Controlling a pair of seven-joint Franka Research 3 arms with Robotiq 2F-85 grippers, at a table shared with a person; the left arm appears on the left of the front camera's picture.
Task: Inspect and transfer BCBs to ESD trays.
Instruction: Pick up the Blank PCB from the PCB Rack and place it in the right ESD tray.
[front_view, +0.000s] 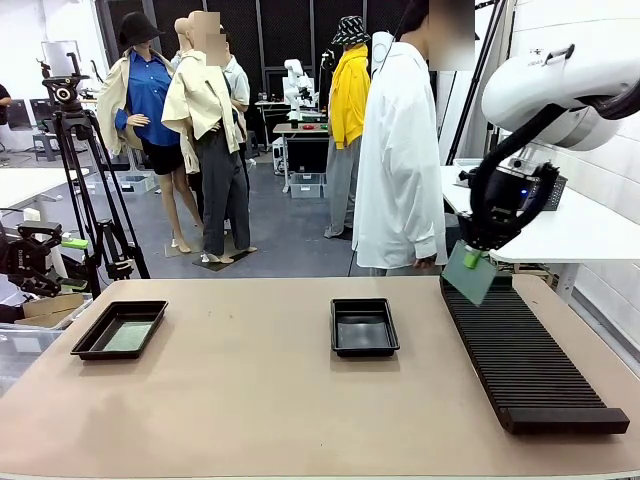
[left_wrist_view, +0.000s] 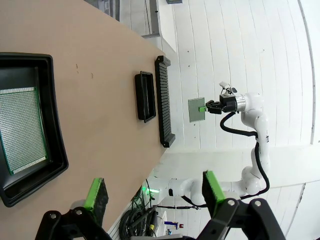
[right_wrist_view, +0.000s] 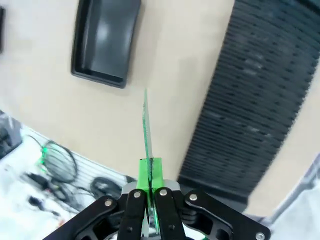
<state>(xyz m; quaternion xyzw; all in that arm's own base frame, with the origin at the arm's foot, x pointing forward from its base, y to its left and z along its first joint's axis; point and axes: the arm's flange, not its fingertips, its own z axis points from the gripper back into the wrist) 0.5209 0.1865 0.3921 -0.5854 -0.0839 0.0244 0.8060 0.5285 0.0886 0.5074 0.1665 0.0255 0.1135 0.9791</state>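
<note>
A BCB (front_view: 467, 275) is held clear of the table (front_view: 250, 400), tilted, over the far end of the long black slotted rack (front_view: 520, 365) that is laid along the table's right side. It is pinched at 1 edge by the right tool (front_view: 472, 257), whose 2 green pads are pressed against its 2 faces. In the right wrist view the board is seen edge-on, rising straight from between the fingers. A 2nd BCB (left_wrist_view: 22, 129) is laid flat on the floor of the left ESD tray (front_view: 88, 346), which is set near the table's left edge. The other ESD tray (front_view: 364, 305) is set near the table's middle, just left of the rack and apart from it, and its glossy black floor is exposed. The left tool (left_wrist_view: 154, 189) is held above the table close to the left ESD tray, with its 2 green-padded fingers spread wide apart. A person in a long white coat (front_view: 400, 160) is seen at the far side of the table, just behind the rack's far end.
</note>
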